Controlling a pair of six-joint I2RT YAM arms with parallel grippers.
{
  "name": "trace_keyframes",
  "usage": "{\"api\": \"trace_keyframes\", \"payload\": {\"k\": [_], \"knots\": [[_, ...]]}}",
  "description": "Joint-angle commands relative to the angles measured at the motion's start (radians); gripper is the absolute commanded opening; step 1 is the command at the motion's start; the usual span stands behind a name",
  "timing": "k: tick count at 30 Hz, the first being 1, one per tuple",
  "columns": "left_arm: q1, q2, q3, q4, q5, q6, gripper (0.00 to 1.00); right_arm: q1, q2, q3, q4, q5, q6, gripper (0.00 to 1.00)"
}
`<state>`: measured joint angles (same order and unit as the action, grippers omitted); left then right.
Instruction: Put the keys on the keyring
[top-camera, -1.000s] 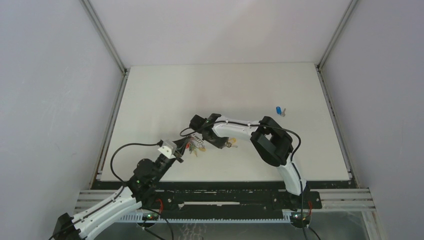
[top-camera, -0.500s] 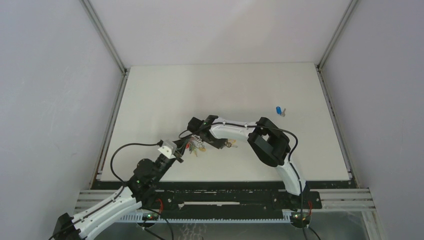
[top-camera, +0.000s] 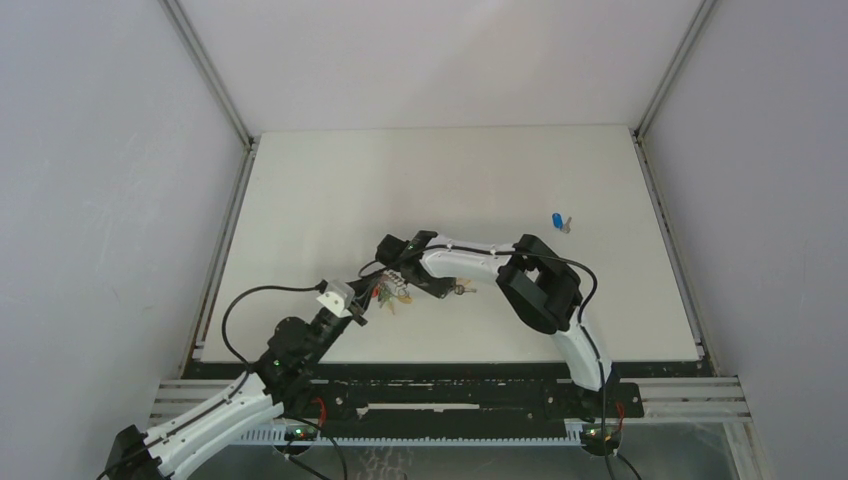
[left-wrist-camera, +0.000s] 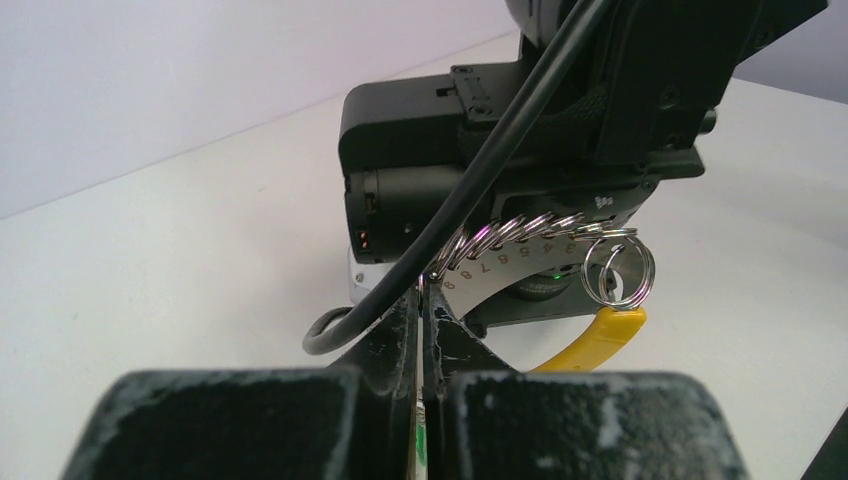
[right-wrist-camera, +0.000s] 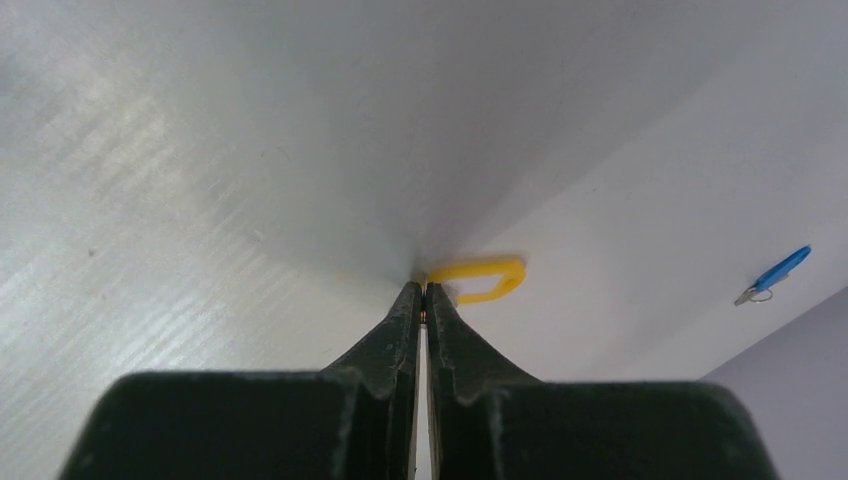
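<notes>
White tabletop (top-camera: 330, 190): right tool (right-wrist-camera: 422, 292) has closed on yellow key (right-wrist-camera: 484, 279), left tool (left-wrist-camera: 421, 300) clamping keyring (left-wrist-camera: 520, 235).

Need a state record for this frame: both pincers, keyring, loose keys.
left pincer: shut on the keyring, at its chain
right pincer: shut on the yellow key, cap showing just past the tips
keyring: between the two pincers, near the front middle of the table
blue key: loose on the table, far right, apart from both arms
status: blue key not yet on the ring; cannot tell for the yellow key
</notes>
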<state>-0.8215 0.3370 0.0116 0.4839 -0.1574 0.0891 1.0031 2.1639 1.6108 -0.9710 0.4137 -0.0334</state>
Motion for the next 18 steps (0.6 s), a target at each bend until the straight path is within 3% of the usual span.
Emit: {"api": "trace_keyframes", "payload": {"k": [1, 7, 12, 18], "knots": [[-0.001, 0.003, -0.001, 0.06, 0.015, 0.006, 0.0, -0.017, -0.136, -0.052, 0.045, -0.034, -0.021, 0.0], [-0.001, 0.012, 0.009, 0.058, 0.043, 0.006, 0.0, -0.069, -0.314, -0.176, 0.15, -0.173, -0.045, 0.0], [-0.001, -0.008, 0.011, 0.048, 0.052, 0.002, 0.0, -0.083, -0.329, -0.219, 0.202, -0.229, -0.052, 0.0], [-0.001, -0.044, 0.007, 0.027, 0.048, 0.003, 0.0, -0.107, -0.467, -0.384, 0.457, -0.36, -0.042, 0.0]]}}
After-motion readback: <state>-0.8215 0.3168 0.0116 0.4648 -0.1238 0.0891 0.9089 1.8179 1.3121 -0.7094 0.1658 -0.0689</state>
